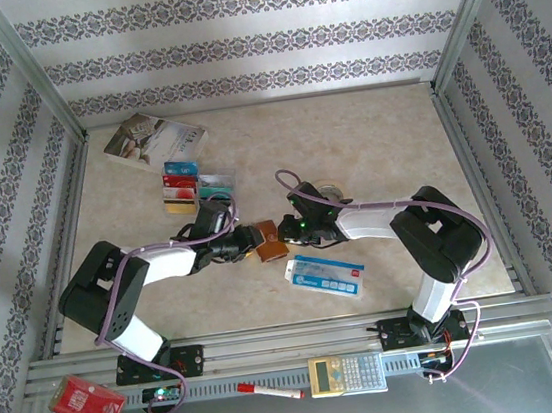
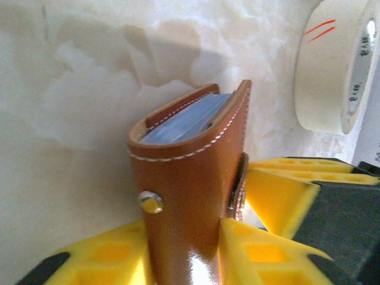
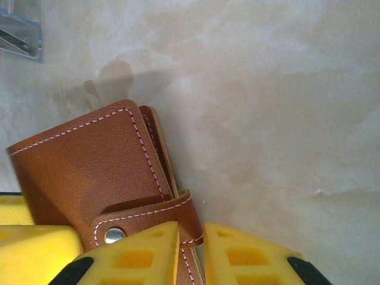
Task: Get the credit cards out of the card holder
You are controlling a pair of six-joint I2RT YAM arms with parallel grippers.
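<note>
While several cards (image 1: 189,183) stand in a clear plastic case on the table (image 1: 379,143), off to the side of my left gripper (image 2: 196,237), I can't tell whether any are inside the card holder (image 2: 190,172). I'd call the job not yet done. The holder sits between my two tools, with the left one clamped on its folded body and the right gripper (image 3: 190,234) pinching its snap strap (image 3: 148,217). It is glossy brown leather with white stitching, and grey-blue sleeves (image 2: 184,122) peek out.

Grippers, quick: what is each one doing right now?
Left gripper: closed on the card holder.
Right gripper: closed on the card holder's strap.
</note>
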